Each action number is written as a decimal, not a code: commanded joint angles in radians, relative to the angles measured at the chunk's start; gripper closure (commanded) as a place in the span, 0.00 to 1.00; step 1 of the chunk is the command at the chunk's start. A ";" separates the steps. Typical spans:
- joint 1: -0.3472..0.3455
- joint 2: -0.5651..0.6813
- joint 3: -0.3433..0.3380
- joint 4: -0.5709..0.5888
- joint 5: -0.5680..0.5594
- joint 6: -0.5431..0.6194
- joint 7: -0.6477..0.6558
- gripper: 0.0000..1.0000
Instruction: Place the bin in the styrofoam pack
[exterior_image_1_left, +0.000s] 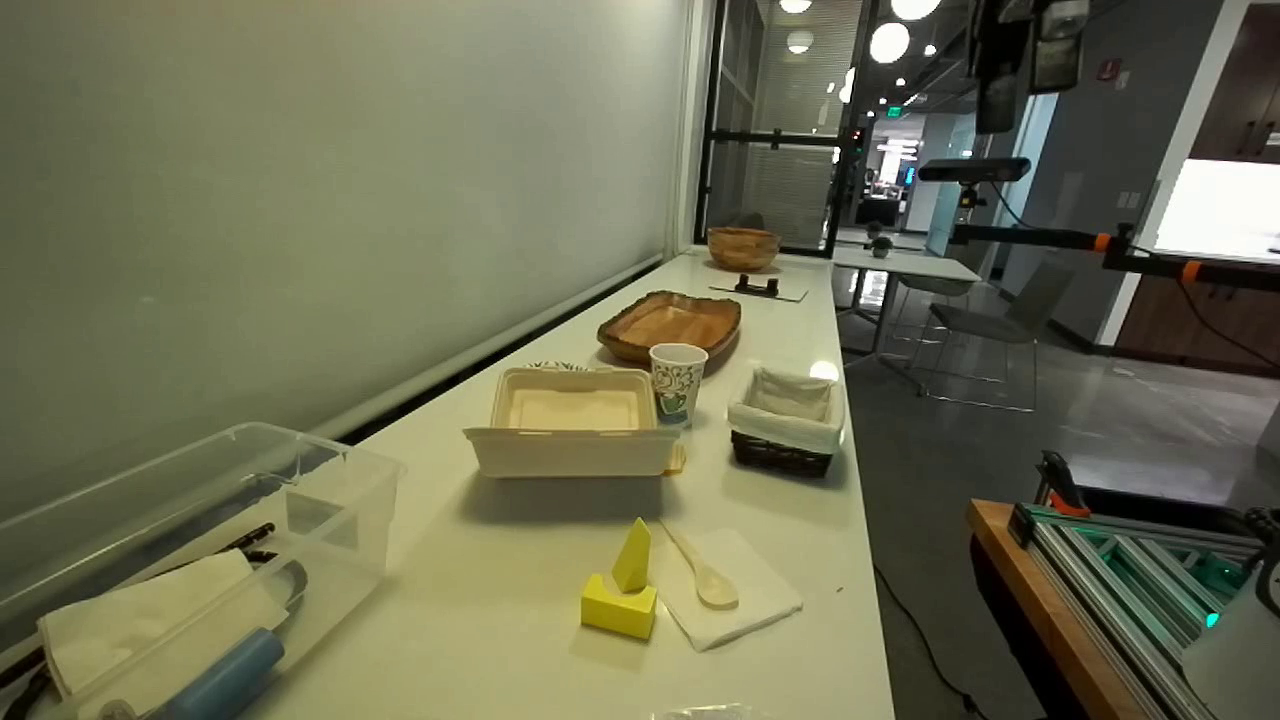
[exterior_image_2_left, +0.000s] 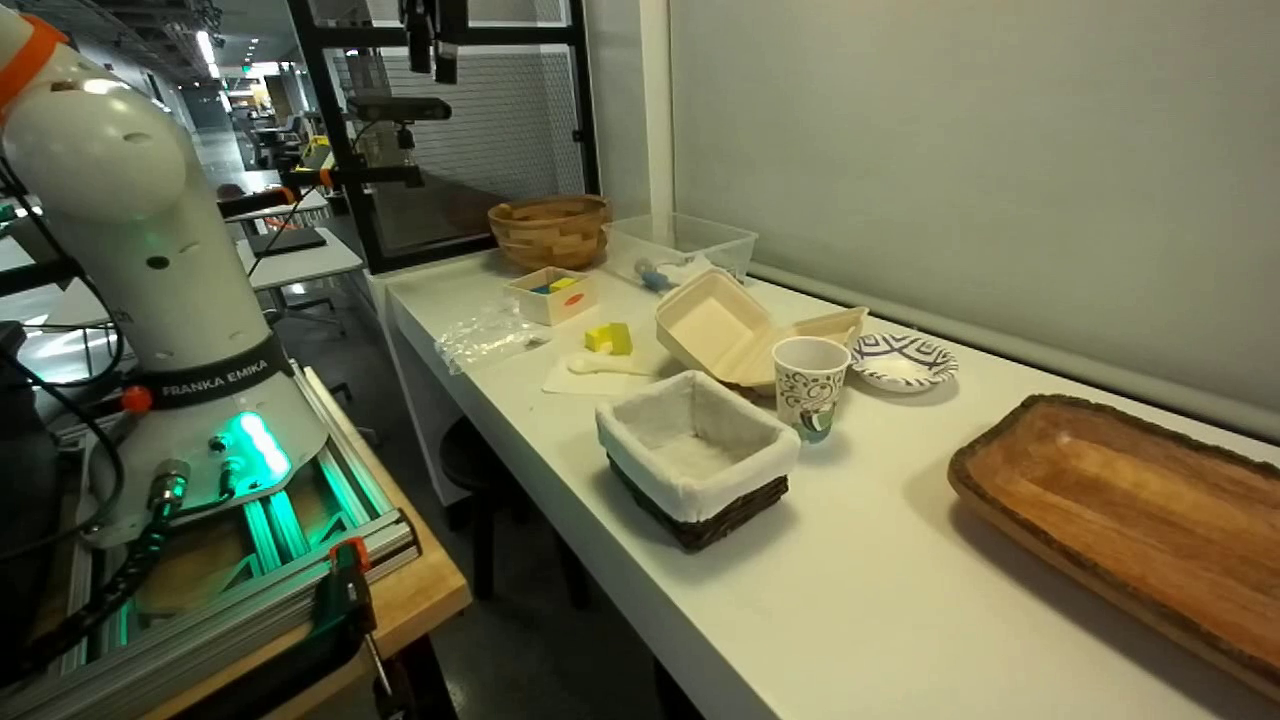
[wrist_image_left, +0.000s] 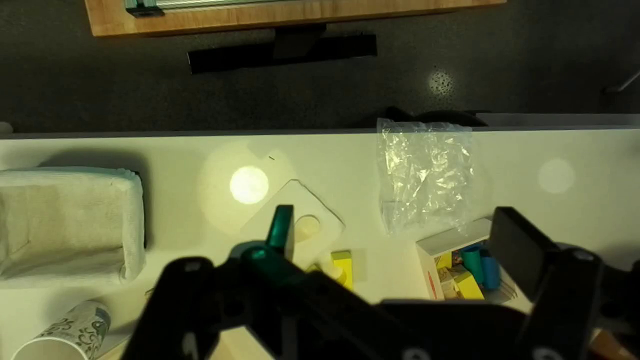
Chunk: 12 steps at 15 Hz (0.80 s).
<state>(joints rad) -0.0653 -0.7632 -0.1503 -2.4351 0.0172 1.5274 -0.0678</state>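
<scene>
The bin (exterior_image_1_left: 787, 425) is a small dark woven basket with a whitish cloth liner. It stands upright near the table's robot-side edge in both exterior views (exterior_image_2_left: 695, 455), and its lined rim shows at the left of the wrist view (wrist_image_left: 132, 225). The styrofoam pack (exterior_image_1_left: 575, 455) is a cream clamshell lying open beside the bin; it also shows in an exterior view (exterior_image_2_left: 712, 318). The wrist view shows only a bit of it (wrist_image_left: 240, 346), mostly hidden by the gripper. My gripper (wrist_image_left: 393, 220) is open and empty, high above the table in both exterior views (exterior_image_1_left: 1027, 85) (exterior_image_2_left: 432, 55).
A paper cup (exterior_image_2_left: 810, 385) stands between pack and bin. Yellow blocks (exterior_image_1_left: 618, 605) and a spoon (exterior_image_1_left: 713, 585) on a napkin lie nearby. A clear plastic box (exterior_image_1_left: 340, 530), wooden tray (exterior_image_1_left: 670, 325), patterned plate (exterior_image_2_left: 905, 362), plastic bag (wrist_image_left: 425, 170) and small toy box (wrist_image_left: 432, 277) are around.
</scene>
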 joint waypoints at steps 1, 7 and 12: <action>-0.021 0.007 -0.002 -0.024 0.012 0.092 0.001 0.00; -0.089 0.029 0.002 -0.136 -0.034 0.369 0.055 0.00; -0.150 0.099 -0.058 -0.224 -0.133 0.550 -0.032 0.00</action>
<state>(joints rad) -0.1827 -0.7030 -0.1767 -2.6032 -0.0549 1.9731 -0.0499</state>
